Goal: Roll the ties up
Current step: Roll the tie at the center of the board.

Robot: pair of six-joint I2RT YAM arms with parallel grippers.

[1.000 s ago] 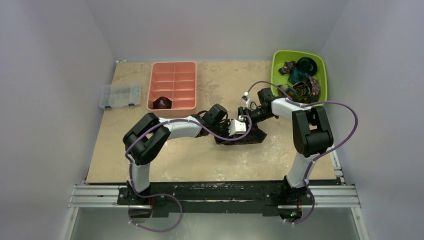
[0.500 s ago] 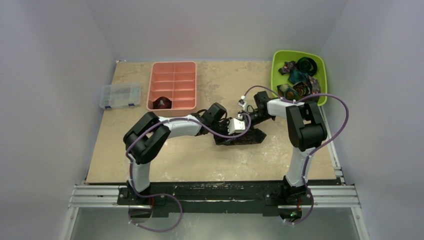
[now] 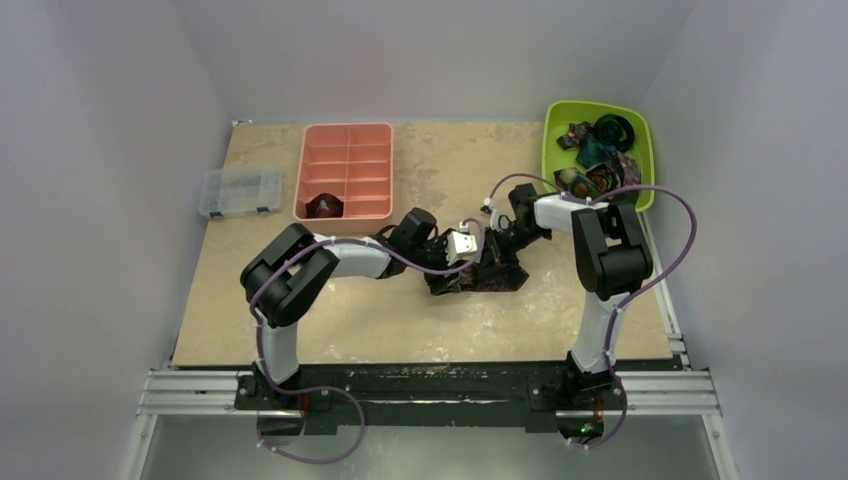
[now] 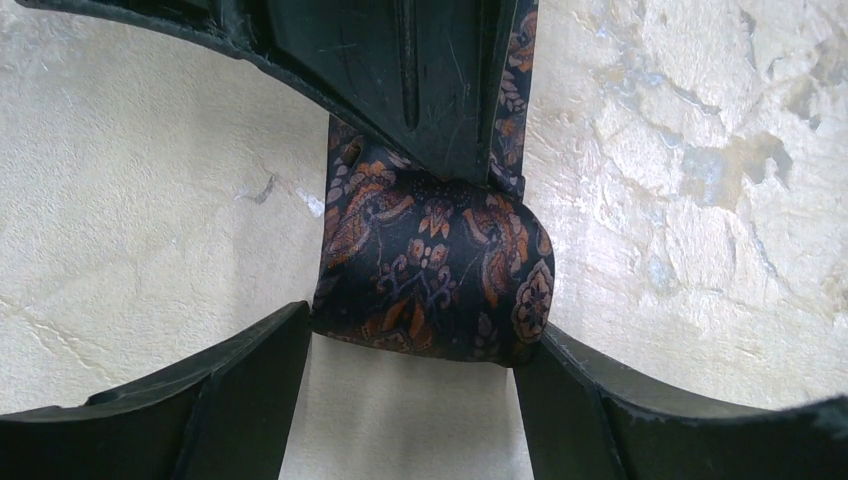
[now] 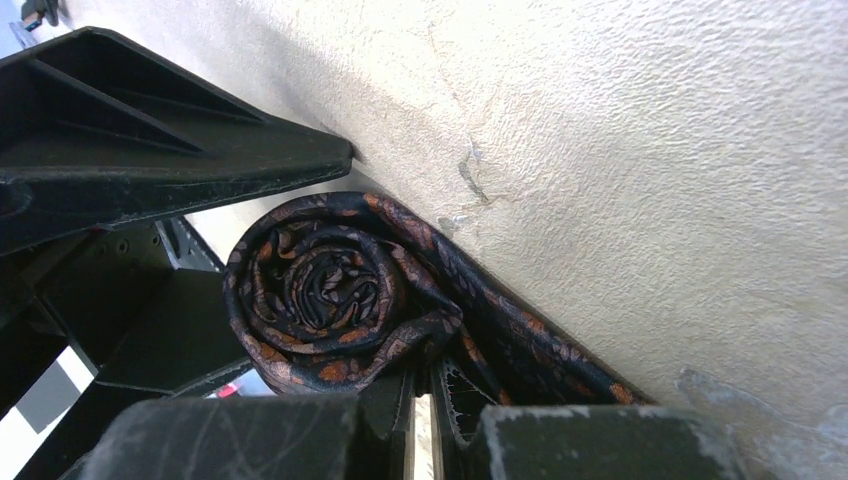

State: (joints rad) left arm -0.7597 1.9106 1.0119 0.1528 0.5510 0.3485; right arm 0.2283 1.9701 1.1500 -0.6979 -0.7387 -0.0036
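Rolled tie [image 4: 432,262], right gripper [image 5: 425,388] clamped tight on it; left gripper [image 4: 415,332] spread loose, flanking it

Plain pale grey walls [image 3: 100,150] enclose a mottled beige flat tabletop [image 3: 400,330] on three sides; silver metal rails [image 3: 190,392] line its near edge; light seems soft, overhead.

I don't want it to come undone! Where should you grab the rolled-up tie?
Pinch the roll across its two spiral ends, coming in from the side away from the loose tail. It lies on its side on the table, so that squeeze likely keeps the layers together.
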